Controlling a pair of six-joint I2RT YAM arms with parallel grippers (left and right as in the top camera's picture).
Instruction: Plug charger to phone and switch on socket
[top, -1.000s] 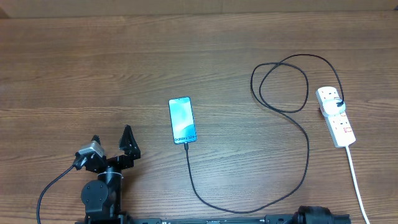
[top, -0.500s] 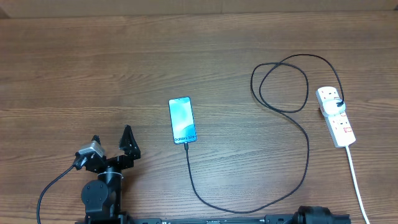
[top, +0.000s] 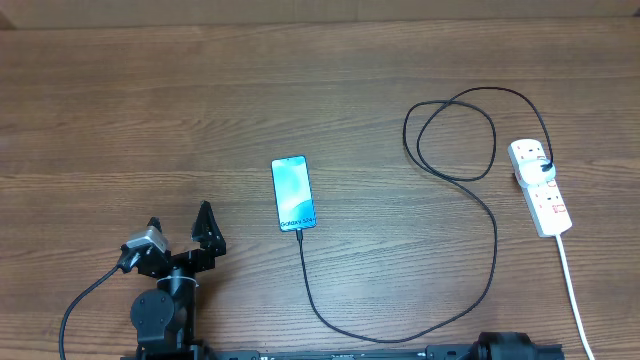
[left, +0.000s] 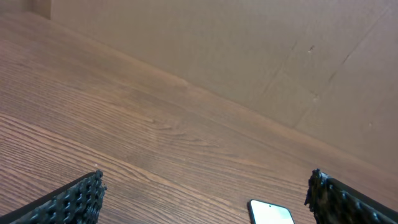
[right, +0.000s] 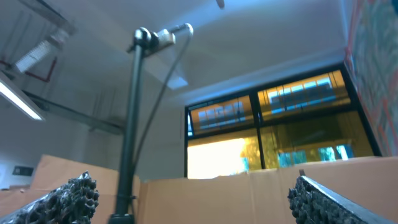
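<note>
Black charger (top: 494, 250) links the phone (top: 292, 193), lying centrally on the table (top: 150, 100), to the white socket (top: 540, 187) at right. The left tool (top: 180, 216), near left, and the upturned right tool (right: 193, 186) both gape wide, empty. Plugging looks done; pressing the socket's switch seemingly follows, demanding a rightward reach.

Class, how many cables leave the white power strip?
2: the black charger cable looping left, round to the phone; the thick white cord running to the near edge. None seems hidden.
</note>
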